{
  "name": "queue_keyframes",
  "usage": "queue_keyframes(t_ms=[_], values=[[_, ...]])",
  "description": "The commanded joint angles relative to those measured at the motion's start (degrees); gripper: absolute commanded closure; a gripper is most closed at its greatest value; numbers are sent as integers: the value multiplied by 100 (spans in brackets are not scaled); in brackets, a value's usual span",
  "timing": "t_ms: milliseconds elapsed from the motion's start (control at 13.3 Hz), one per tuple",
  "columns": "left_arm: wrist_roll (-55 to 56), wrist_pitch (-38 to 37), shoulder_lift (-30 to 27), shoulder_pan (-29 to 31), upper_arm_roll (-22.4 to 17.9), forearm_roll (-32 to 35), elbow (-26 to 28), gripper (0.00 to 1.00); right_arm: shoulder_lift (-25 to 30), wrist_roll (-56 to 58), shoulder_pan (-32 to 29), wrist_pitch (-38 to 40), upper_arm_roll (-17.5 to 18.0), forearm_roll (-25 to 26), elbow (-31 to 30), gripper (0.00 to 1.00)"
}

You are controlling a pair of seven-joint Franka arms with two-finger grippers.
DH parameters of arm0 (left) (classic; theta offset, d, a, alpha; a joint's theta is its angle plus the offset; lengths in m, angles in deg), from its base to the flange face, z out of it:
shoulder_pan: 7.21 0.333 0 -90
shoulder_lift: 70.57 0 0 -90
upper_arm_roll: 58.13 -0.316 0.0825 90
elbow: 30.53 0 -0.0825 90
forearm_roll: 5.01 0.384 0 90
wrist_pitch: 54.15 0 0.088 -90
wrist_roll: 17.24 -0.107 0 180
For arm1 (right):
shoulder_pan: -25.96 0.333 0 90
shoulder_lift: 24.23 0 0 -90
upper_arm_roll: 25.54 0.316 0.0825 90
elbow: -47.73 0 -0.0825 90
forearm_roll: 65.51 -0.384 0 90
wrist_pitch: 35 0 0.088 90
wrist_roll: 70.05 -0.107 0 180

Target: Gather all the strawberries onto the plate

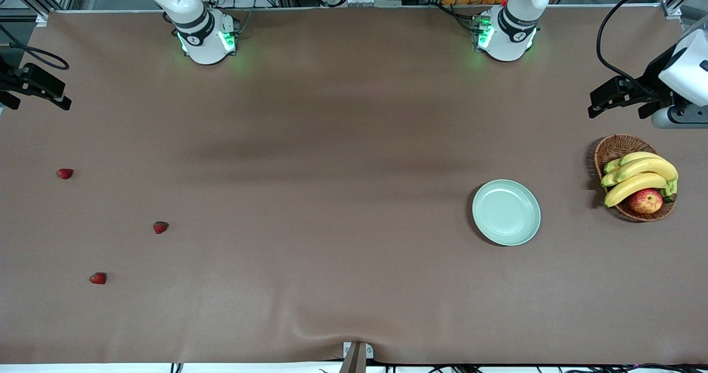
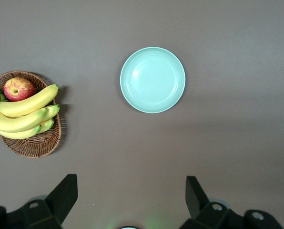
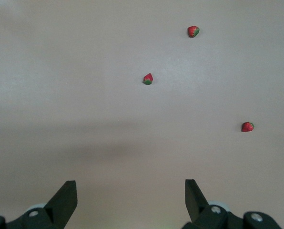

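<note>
Three small red strawberries lie apart on the brown table toward the right arm's end: one (image 1: 64, 173), one (image 1: 160, 227) and one (image 1: 98, 278). The right wrist view shows all three (image 3: 193, 31), (image 3: 148, 79), (image 3: 247, 126). The pale mint-green plate (image 1: 506, 212) lies empty toward the left arm's end and also shows in the left wrist view (image 2: 152, 79). My left gripper (image 1: 617, 104) hangs open and empty above the table by the basket (image 2: 130, 183). My right gripper (image 1: 37, 99) hangs open and empty over the right arm's end of the table (image 3: 130, 186).
A brown wicker basket (image 1: 611, 149) with bananas (image 1: 636, 176) and a red-yellow apple (image 1: 645, 200) stands beside the plate at the left arm's end; it also shows in the left wrist view (image 2: 35, 143). A small mount (image 1: 357, 353) sits at the table's near edge.
</note>
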Motion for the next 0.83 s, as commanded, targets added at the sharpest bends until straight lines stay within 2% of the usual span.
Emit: queue_keyframes(t_ms=[0, 452, 753], values=[[7, -112, -202, -17, 15, 141, 101, 0, 24, -8, 37, -6, -18, 109, -3, 0], [-19, -252, -1, 18, 33, 116, -250, 0, -2, -78, 19, -6, -18, 91, -38, 0], [-2, -244, 35, 0, 42, 125, -163, 0, -641, -70, -51, -277, -27, 47, -65, 0]])
